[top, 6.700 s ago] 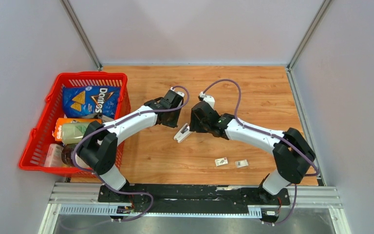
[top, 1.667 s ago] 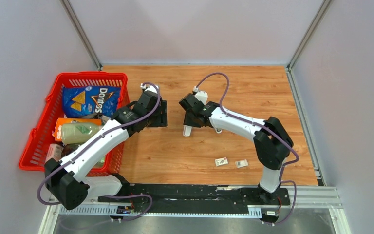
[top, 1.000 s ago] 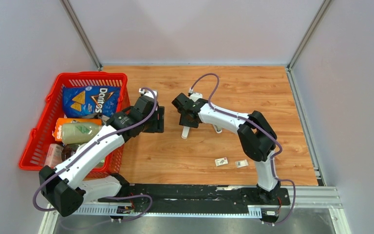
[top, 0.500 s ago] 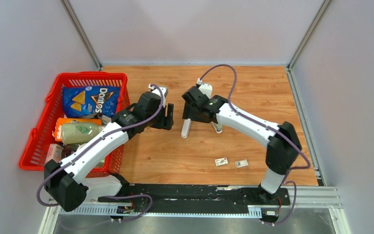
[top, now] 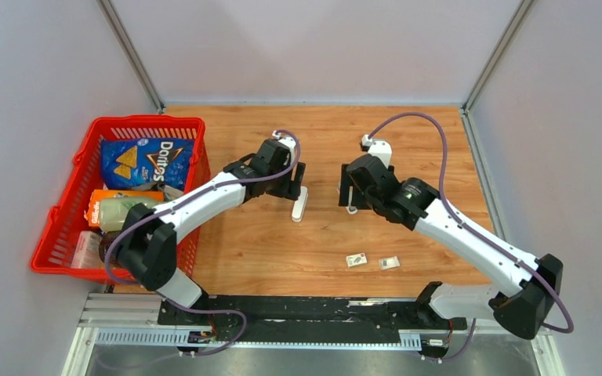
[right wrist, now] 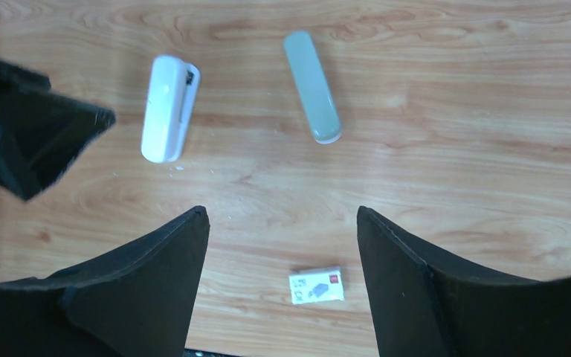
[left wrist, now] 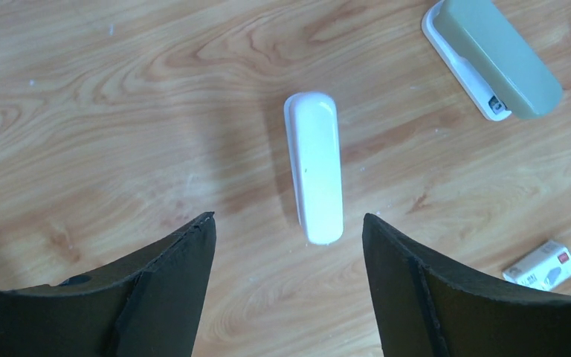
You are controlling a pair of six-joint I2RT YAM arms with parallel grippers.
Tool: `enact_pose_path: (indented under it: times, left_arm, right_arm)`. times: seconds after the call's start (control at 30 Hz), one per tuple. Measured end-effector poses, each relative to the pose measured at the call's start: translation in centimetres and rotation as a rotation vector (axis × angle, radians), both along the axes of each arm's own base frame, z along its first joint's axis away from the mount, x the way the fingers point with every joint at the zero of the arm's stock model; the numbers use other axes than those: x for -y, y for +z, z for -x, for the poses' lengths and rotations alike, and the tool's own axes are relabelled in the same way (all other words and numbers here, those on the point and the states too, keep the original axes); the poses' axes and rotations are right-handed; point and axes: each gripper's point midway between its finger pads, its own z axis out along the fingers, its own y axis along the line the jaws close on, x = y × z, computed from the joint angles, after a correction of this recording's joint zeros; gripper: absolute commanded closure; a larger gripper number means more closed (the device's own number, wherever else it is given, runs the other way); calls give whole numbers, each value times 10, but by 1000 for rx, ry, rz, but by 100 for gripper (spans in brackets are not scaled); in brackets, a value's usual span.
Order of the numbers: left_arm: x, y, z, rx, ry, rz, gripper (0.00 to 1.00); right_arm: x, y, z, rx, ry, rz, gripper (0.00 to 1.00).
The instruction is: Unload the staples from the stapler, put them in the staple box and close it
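The left claw and right claw are held open, nothing gripped. A white stapler is seen mid-frame on the tabletop.

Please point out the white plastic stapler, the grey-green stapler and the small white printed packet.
white plastic stapler [left wrist: 314, 167], left wrist view, middle of its top.
grey-green stapler [left wrist: 499, 56], left wrist view, top cover.
small white printed packet [right wrist: 316, 285], right wrist view, its centre.

"Doritos" on blue chip bag
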Motion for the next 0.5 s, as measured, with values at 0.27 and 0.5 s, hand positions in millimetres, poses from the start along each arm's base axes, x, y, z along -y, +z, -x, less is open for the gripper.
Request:
enact_pose_path:
  times: [0.27,0.5]
  left_arm:
    - [38,-25,-20,-5,-64,-88,18]
    - [46,-42,-30,-5,-49,-149,20]
  right_arm:
    - [17,-11,30,-21,66,-21,24]
    - [20,-26,44,-59,104,-23,24]
